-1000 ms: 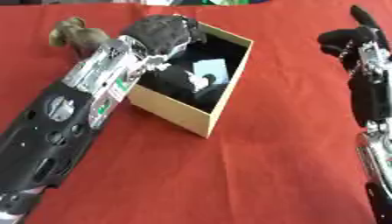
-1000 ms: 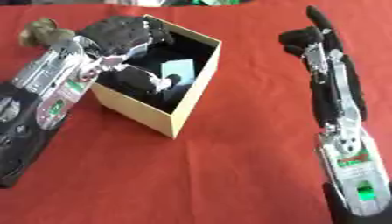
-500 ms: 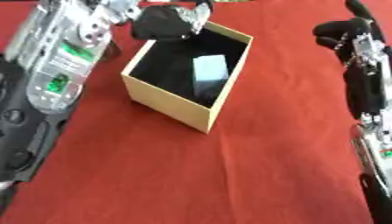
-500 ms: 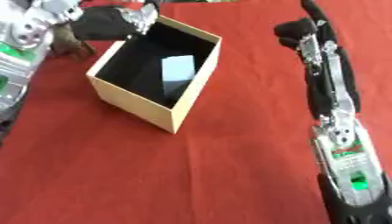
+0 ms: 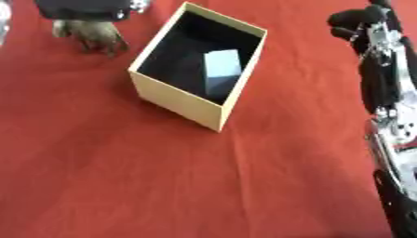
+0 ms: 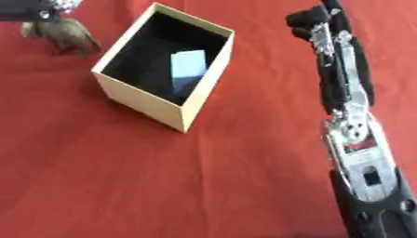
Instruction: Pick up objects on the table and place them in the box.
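Note:
A cream box (image 5: 175,98) with a black lining stands open at the upper middle of the red table. A pale blue-grey block (image 5: 221,69) leans inside it. To the box's left stands a small brown figure (image 5: 90,36). My left hand (image 5: 85,8) shows only as a dark part at the top left edge, right above that figure; its lower side meets the figure's top in the picture. My right hand (image 6: 313,19) rests far right of the box, fingers relaxed and empty, with its arm running down the right side.
The red cloth (image 5: 163,176) covers the whole table in front of the box. My right forearm (image 6: 358,153), silver and black, lies along the right edge.
My left arm has drawn out of the box and swung up to the top left, over the brown figure. The block stays in the box. The right arm has not moved.

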Motion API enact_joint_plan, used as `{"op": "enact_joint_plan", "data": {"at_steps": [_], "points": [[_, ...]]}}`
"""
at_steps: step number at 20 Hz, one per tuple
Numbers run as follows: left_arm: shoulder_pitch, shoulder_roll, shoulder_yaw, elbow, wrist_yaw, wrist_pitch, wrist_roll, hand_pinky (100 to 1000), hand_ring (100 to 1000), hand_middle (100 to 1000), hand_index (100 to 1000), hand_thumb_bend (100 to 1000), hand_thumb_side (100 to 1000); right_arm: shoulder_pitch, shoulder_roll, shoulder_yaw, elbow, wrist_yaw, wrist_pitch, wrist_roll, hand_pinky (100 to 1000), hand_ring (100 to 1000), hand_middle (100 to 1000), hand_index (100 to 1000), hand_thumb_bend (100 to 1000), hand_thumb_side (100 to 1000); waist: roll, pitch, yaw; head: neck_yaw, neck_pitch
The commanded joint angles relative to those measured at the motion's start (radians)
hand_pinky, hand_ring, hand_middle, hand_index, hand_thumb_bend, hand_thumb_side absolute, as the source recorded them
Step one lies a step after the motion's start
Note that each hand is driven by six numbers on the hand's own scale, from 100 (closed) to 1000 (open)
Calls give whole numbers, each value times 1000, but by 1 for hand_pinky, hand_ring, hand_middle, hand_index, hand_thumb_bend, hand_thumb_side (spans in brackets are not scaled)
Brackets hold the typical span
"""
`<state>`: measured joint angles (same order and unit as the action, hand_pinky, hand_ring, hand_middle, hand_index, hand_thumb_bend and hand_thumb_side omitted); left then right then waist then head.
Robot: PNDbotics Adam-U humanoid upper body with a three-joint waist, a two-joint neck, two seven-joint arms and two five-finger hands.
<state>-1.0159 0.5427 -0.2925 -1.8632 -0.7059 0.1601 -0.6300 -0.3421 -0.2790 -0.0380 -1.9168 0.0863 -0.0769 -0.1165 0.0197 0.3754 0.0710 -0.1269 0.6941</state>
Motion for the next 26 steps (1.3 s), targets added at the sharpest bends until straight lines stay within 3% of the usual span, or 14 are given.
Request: {"op": "enact_joint_plan", "data": {"at_steps": [1,6,10,14,16,20,26], "points": [[5,79,31,-11,-16,-11,-34,725,890,841,842,151,776,-6,-23,-10,-11,8,1,-5,810,778,663,1000,100,911,-1,-27,2,1,8],[30,154,37,80,-74,-84,-96,748,921,849,867,350,816,-6,-26,-12,-9,11,1,-8,810,778,663,1000,100,911,-3,-30,5,4,-1],[40,187,45,164,-88,-154,-118,749,924,845,869,372,733,-8,-28,-13,-7,12,1,-9,810,778,662,1000,100,912,-7,-28,6,7,-11],[43,195,48,238,-91,-207,-135,763,939,863,884,418,721,-10,-28,-12,-6,12,1,-10,809,778,662,1000,100,913,-11,-26,3,11,-23],[43,201,47,262,-111,-234,-139,779,954,873,889,533,754,-11,-27,-12,-5,12,1,-10,809,778,662,1000,100,914,-11,-26,1,13,-29],[38,209,45,305,-180,-298,-115,781,955,873,894,638,718,-11,-27,-11,-4,11,1,-9,809,778,662,1000,100,917,-12,-24,-2,16,-40],[30,198,39,377,-270,-377,-37,768,943,870,889,630,653,-15,-27,-10,-3,9,1,-7,809,778,661,1000,100,919,-15,-18,-10,24,-59]]}}
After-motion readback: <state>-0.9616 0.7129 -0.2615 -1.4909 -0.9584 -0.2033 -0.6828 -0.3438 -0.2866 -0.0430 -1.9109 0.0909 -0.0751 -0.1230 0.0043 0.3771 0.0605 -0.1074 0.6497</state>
